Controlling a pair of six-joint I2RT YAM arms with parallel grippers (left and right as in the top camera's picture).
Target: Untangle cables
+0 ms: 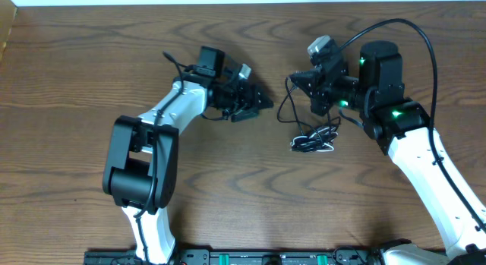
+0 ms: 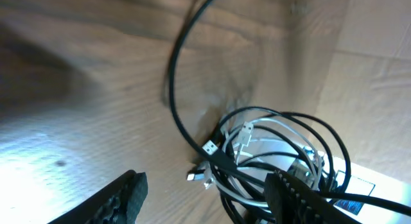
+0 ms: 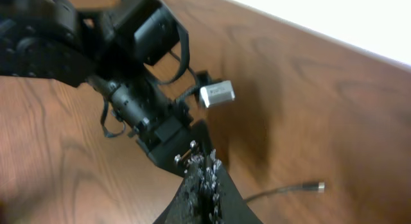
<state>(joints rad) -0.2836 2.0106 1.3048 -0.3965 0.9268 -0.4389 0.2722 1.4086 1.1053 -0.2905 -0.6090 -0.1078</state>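
Wooden table (image 1: 228,197). The cables (image 1: 315,139), black and white cords in one tangle, hang above the table between the arms, nearer the right arm (image 1: 414,147). Left arm (image 1: 178,105): left jaws released, empty, facing the tangle but apart from it. Right jaws clenched; a black cord (image 1: 282,105) loops up toward them from the tangle, but I cannot tell whether it is pinched.

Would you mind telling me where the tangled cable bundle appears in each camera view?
Overhead: cable bundle right of centre, hanging above the table.
Left wrist: lower right, ahead of the open fingers.
Right wrist: not in it; only one plug end shows, lower right.
Shared landmark: the left gripper, in all three.
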